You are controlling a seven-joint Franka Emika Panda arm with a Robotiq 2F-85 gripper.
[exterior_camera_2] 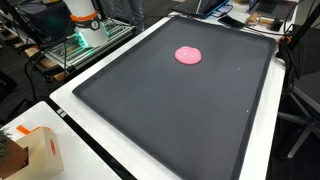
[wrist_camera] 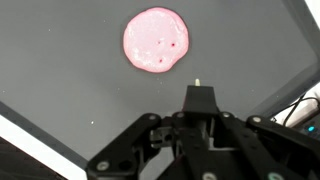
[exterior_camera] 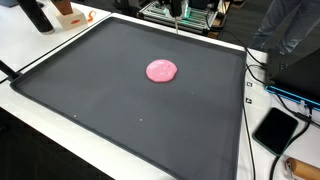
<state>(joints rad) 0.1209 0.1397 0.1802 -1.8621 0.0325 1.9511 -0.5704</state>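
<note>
Pink putty disc [wrist_camera: 156, 40]: flat on dark surface [wrist_camera: 60, 70], roughly round, no clear long axis. Lies ahead of hand [wrist_camera: 200, 92], offset to picture-left in wrist view, apart. Hand: fingers closed on a thin, pale stick.

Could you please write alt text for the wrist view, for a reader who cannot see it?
A flat, round pink blob lies on a dark grey mat, apart from the pincer, whose black tips appear closed on a thin, pale stick below it. A white table edge shows at lower left.
</note>
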